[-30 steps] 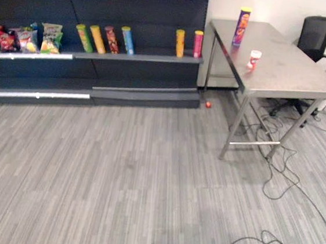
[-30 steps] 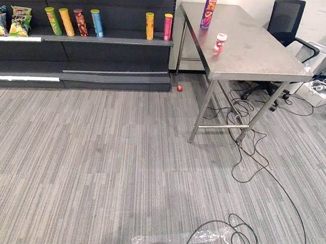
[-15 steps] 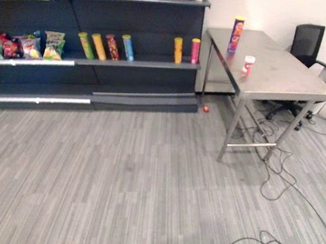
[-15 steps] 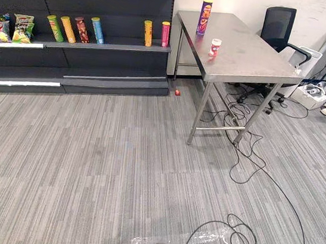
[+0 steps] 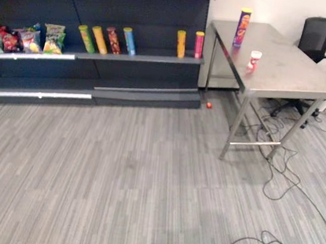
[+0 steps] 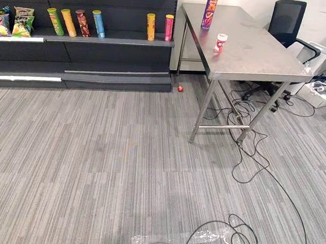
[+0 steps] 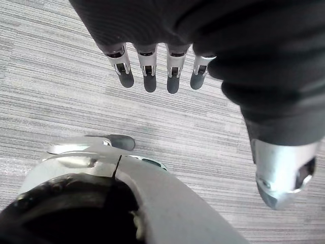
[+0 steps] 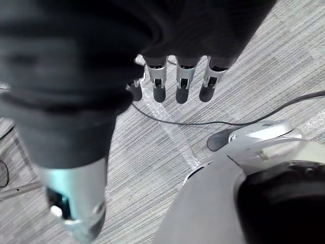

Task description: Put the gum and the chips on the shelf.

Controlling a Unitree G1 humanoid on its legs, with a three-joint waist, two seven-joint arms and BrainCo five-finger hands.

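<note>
A tall purple chips tube [image 5: 242,26] stands at the far end of a steel table [image 5: 284,76] on the right. Nearer on the same table stands the gum, a small white and red tub [image 5: 254,59]. The dark shelf unit [image 5: 140,58] runs along the back wall on the left, its end next to the table. My left hand [image 7: 148,71] hangs over the carpet with straight fingers and holds nothing. My right hand [image 8: 183,84] hangs the same way, open and empty, above a cable on the floor.
Several chips tubes [image 5: 106,39] and snack bags [image 5: 21,38] stand on the shelf's middle board. A small red ball [image 5: 208,105] lies by the shelf's foot. A black office chair [image 5: 315,36] stands behind the table. Cables [image 5: 277,169] trail under and in front of the table.
The whole picture has shifted down and back up, so the camera moved. The tube, the tub and the shelf goods stand where they were.
</note>
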